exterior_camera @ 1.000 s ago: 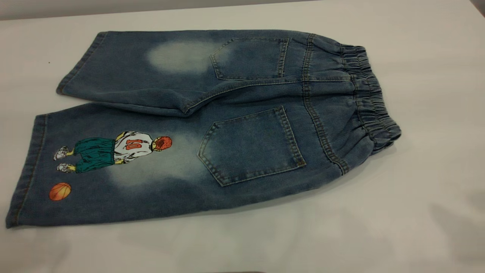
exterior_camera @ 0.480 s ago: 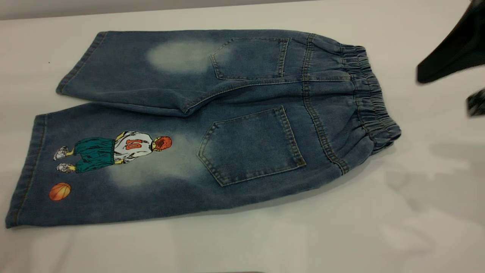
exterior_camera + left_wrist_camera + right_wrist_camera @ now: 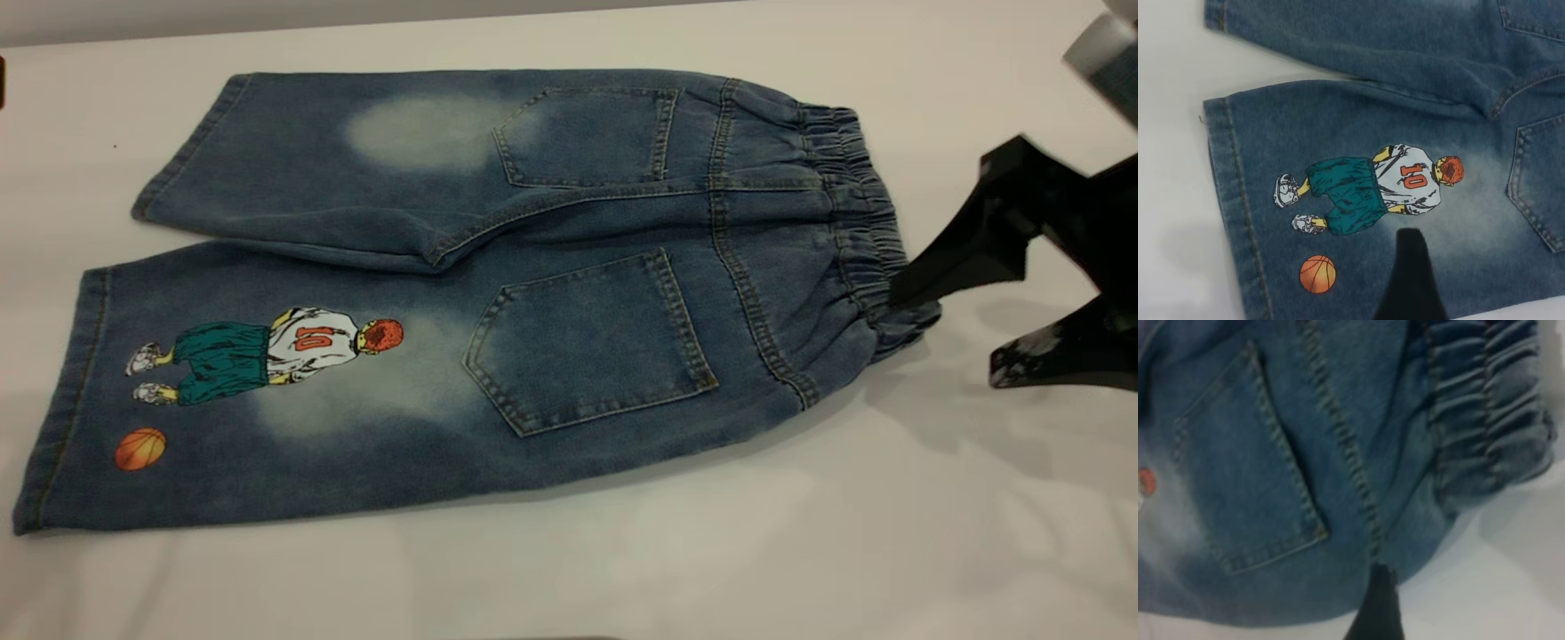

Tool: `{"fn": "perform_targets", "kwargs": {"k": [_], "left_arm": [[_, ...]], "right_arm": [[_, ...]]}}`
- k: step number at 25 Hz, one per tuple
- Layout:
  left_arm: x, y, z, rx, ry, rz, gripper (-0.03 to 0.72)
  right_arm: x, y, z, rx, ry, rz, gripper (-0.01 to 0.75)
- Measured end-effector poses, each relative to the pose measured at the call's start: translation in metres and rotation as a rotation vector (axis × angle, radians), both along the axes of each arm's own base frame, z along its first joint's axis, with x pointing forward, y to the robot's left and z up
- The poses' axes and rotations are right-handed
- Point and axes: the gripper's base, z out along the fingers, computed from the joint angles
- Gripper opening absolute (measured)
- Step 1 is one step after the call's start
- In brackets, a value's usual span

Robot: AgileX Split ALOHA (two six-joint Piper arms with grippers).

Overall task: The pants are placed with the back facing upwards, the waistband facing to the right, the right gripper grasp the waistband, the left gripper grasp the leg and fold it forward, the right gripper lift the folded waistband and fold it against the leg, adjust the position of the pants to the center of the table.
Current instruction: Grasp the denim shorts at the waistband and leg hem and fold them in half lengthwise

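- Lying flat on the white tabletop [image 3: 569, 578], the blue washed-denim pants [image 3: 533, 293] remain ungrasped.
- Black angular right gripper [image 3: 947, 324], jaws released, flanks the waistband [image 3: 867, 222]; closing shallow risks slipping off elastic.
- Left gripper [image 3: 1410, 280] over the printed leg [image 3: 1371, 200]: jaws open.

A: Where is the exterior camera set?
B: Above the table [image 3: 889, 551], tilted down, facing the arms. It takes in the whole pants [image 3: 551, 222].

A: And the left wrist camera?
B: Close above the leg [image 3: 1358, 200], looking down past one dark fingertip [image 3: 1411, 280].

A: The right wrist camera?
B: Very near the waistband [image 3: 1485, 407].

A: Shared coverage?
B: Both wrist views catch the same back pocket [image 3: 1541, 180], also visible from outside.
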Motion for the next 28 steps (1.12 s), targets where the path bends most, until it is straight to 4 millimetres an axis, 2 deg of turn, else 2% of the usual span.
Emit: {"fn": "perform_targets", "kwargs": {"k": [9,12,15,18,24,26,28], "left_arm": [[0.0,0.0,0.0,-0.001,-0.001,0.001,0.505],[0.0,0.0,0.0,-0.001,-0.001,0.001,0.505],[0.0,0.0,0.0,-0.001,-0.001,0.001,0.505],[0.0,0.0,0.0,-0.001,-0.001,0.001,0.505],[-0.001,-0.001,-0.002,-0.008,0.028,-0.013,0.505],[-0.001,-0.002,-0.007,-0.014,0.064,-0.022,0.505],[0.001,-0.003,-0.017,-0.018,0.137,-0.036,0.505]], "right_arm": [[0.026,0.0,-0.024,-0.001,0.024,0.006,0.575],[0.033,0.001,-0.027,0.006,0.015,0.006,0.575],[0.038,0.001,-0.026,0.008,0.007,0.003,0.544],[0.039,0.004,-0.026,0.01,0.007,0.007,0.444],[0.039,0.007,-0.025,0.018,-0.014,0.044,0.083],[0.042,0.009,-0.023,0.023,-0.032,0.074,0.041],[0.047,0.011,-0.02,0.036,-0.055,0.106,0.036]]}}
